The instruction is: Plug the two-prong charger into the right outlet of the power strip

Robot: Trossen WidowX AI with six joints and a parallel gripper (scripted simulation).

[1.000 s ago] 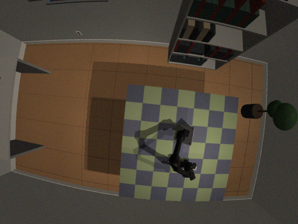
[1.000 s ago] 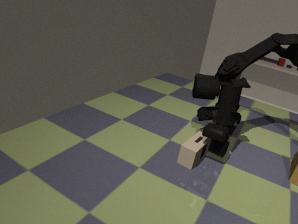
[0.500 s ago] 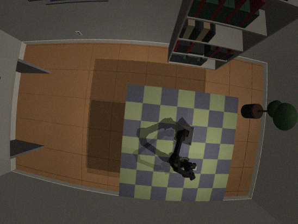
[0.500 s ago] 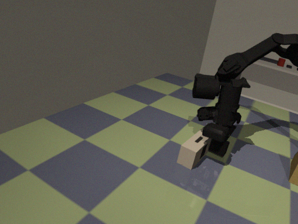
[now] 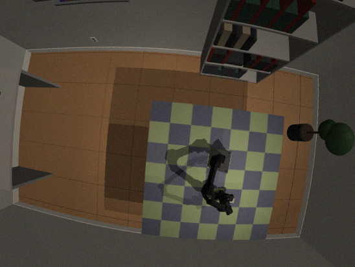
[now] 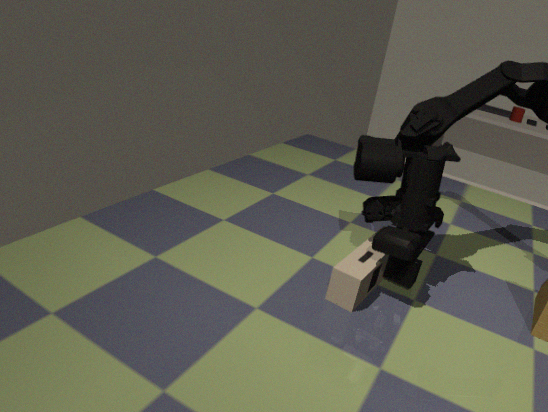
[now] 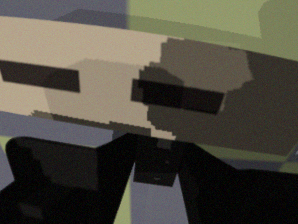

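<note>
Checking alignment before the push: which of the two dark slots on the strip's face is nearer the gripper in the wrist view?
The right-hand slot, just above the gripper; shadow covers most of it.

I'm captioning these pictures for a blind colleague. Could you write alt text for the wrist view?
A beige power strip with two dark slots crosses the view, its right part in shadow. Below it, the black pincer is closed on a small dark block, probably the charger; a green-and-blue checkered surface lies beneath.
</note>
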